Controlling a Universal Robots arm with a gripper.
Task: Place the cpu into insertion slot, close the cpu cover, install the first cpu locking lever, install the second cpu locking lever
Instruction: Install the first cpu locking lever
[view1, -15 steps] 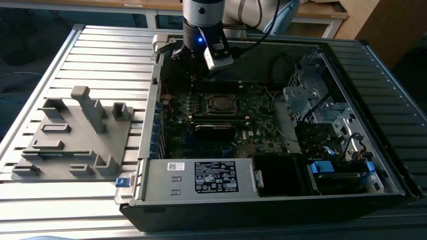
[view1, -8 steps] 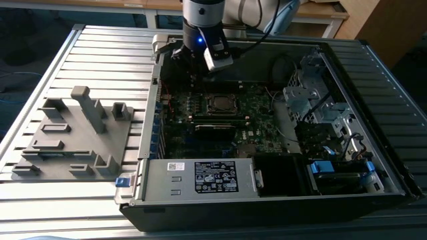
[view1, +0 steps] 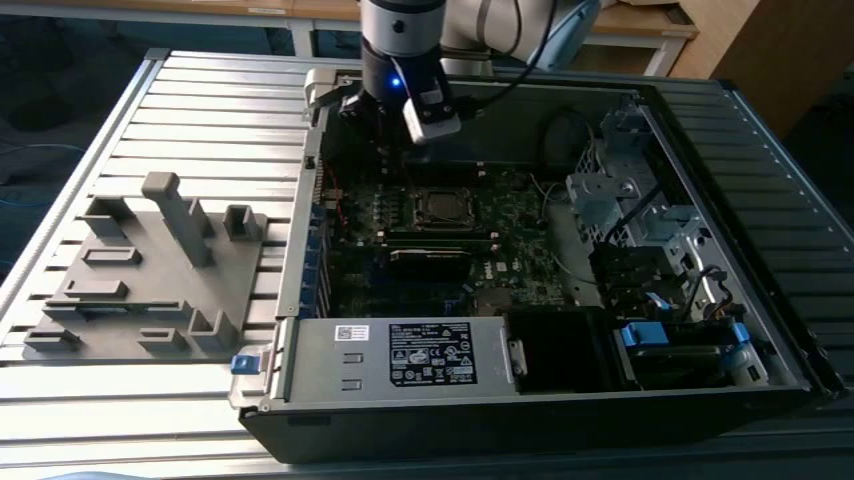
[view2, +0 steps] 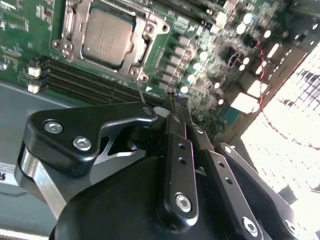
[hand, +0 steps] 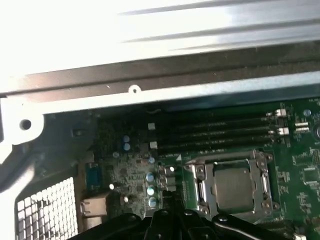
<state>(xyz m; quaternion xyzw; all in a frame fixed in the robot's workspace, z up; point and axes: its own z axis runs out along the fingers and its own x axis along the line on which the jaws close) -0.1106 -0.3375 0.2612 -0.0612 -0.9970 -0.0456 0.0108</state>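
Note:
The cpu (view2: 106, 36) lies flat in the insertion slot (view1: 441, 207) on the green motherboard, its dull silver top showing through the cut-out of the cpu cover (view2: 145, 27). The cover lies down flat around the chip. In the first wrist view the cpu (hand: 234, 186) sits inside the same silvery frame (hand: 199, 186). A thin wire lever end (view2: 141, 91) sticks out near a corner of the socket. My gripper (view2: 172, 104) hovers beside the socket, a short way off it, shut with nothing between its black fingers (hand: 167, 200). In the exterior view the arm (view1: 400, 90) hangs over the case's far side.
Long black memory slots (view2: 90, 82) run alongside the socket. The open computer case (view1: 747, 330) has a metal wall (hand: 165, 95) close to the gripper, cables and drive cages at the exterior view's right. A grey fixture plate (view1: 147, 290) lies on the slatted table.

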